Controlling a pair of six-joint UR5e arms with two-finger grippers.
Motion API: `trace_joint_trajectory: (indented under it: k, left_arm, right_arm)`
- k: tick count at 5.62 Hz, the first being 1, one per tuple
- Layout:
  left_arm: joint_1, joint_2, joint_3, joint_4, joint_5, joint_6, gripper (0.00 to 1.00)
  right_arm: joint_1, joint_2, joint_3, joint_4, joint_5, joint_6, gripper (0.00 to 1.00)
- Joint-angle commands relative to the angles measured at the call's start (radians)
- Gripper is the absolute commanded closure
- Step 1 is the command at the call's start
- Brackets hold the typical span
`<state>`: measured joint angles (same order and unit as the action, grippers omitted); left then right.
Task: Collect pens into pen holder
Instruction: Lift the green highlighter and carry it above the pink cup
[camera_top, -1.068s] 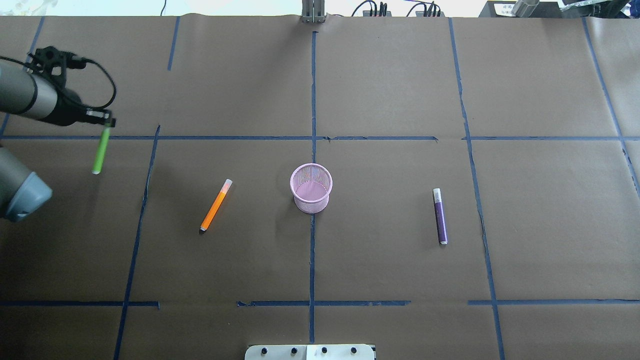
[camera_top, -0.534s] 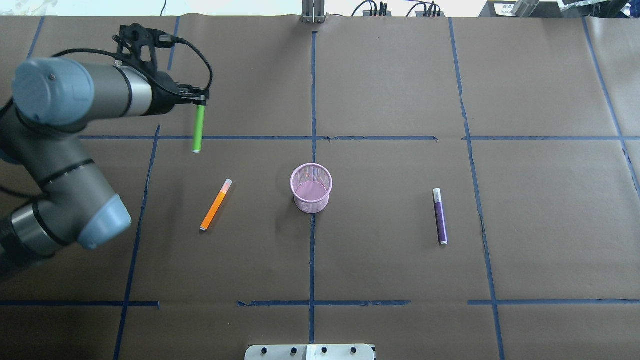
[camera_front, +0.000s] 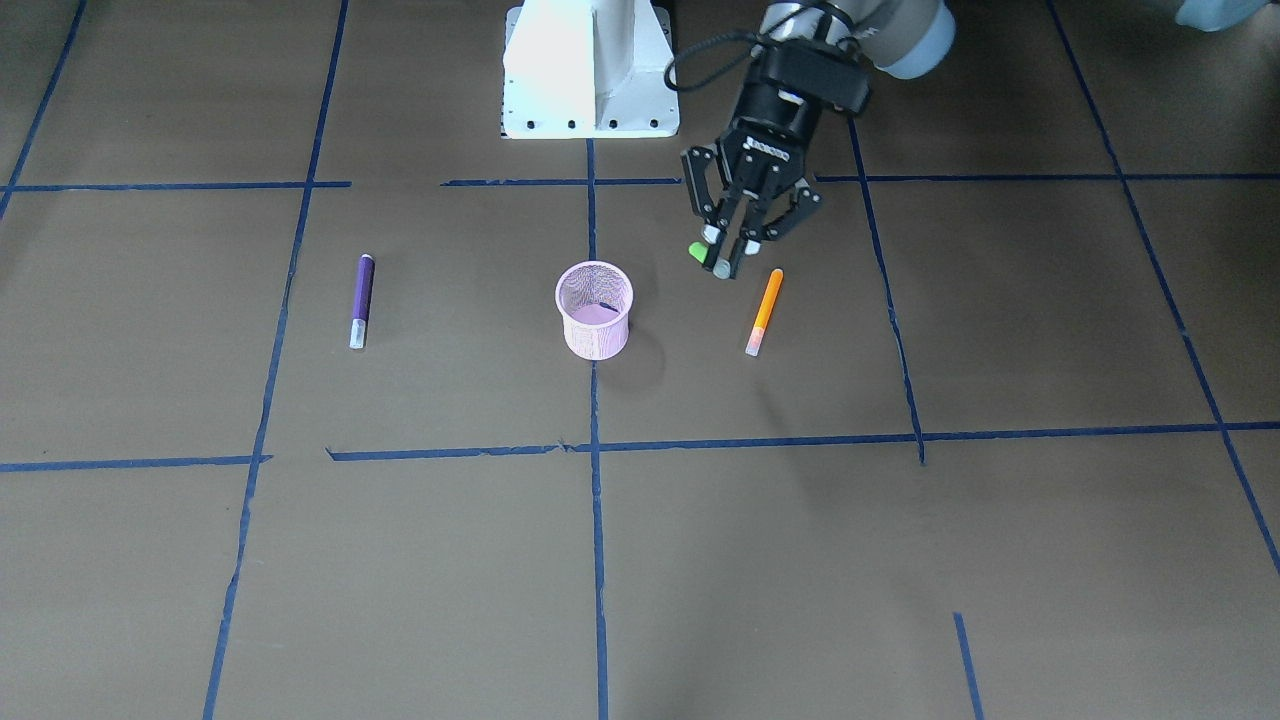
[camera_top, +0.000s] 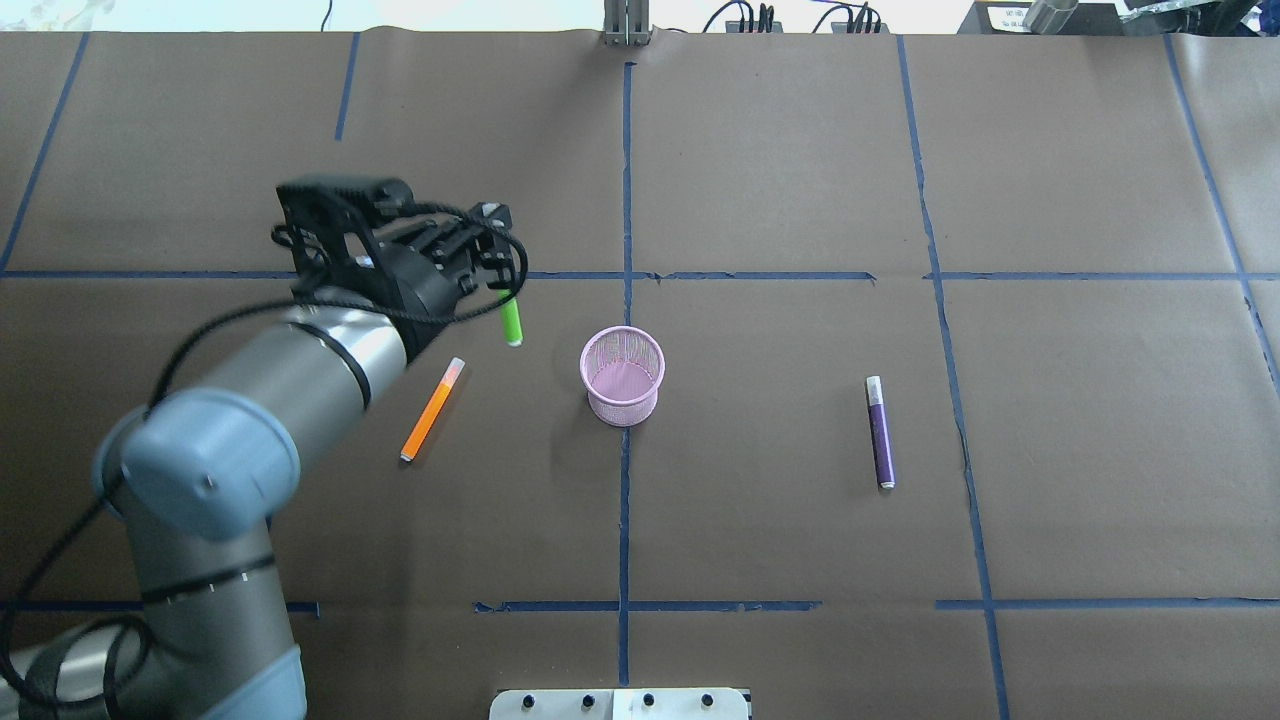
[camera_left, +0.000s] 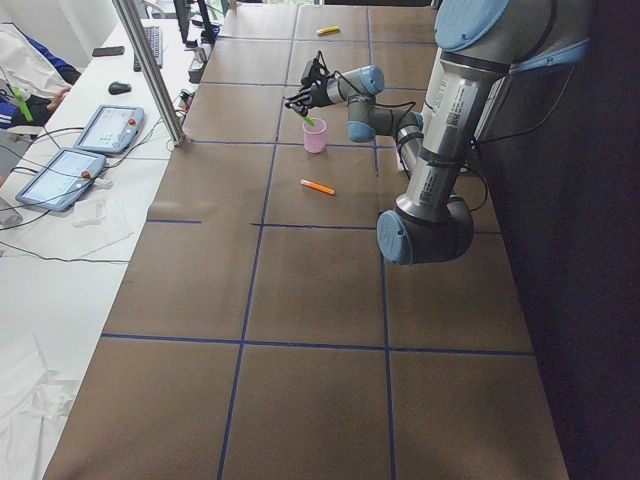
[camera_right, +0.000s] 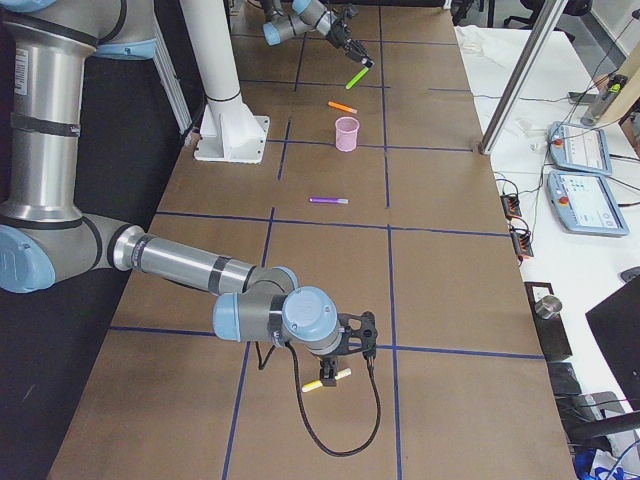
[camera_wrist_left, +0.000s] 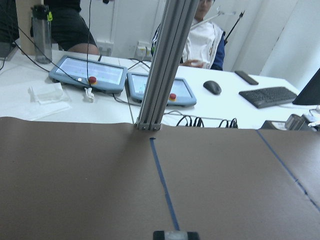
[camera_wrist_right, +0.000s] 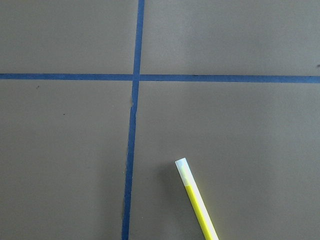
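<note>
Grips the green pen (camera_top: 511, 322) by its upper end in the closed left gripper (camera_top: 503, 288), long axis steep, free end pointing down at brown paper (camera_top: 800, 150) crossed by blue tape lines (camera_top: 760, 276), just left of the pen holder (camera_top: 622, 408) at centre frame, above the diagonal orange pen (camera_top: 433, 410). Shows the purple pen (camera_top: 880, 432) flat at centre right, cap toward the top. The right gripper (camera_right: 338, 360) is open, beside a yellow pen (camera_right: 327, 379); white desk (camera_wrist_left: 30, 110) with tablets (camera_wrist_left: 89, 73) beyond.
</note>
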<state>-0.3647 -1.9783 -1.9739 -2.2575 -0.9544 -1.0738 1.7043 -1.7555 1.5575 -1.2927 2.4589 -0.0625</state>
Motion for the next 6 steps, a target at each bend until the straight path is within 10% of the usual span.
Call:
trace_joint_trajectory:
  k: [1, 6]
  left_arm:
    - [0.076, -0.014, 0.009, -0.050, 0.135, 0.009, 1.00]
    - [0.035, -0.205, 0.355, -0.333, 0.140, 0.075, 1.00]
  right_arm:
    - [0.000, -0.006, 0.003, 0.003, 0.000, -0.002, 0.00]
    - [0.000, -0.004, 0.001, 0.001, -0.001, 0.000, 0.00]
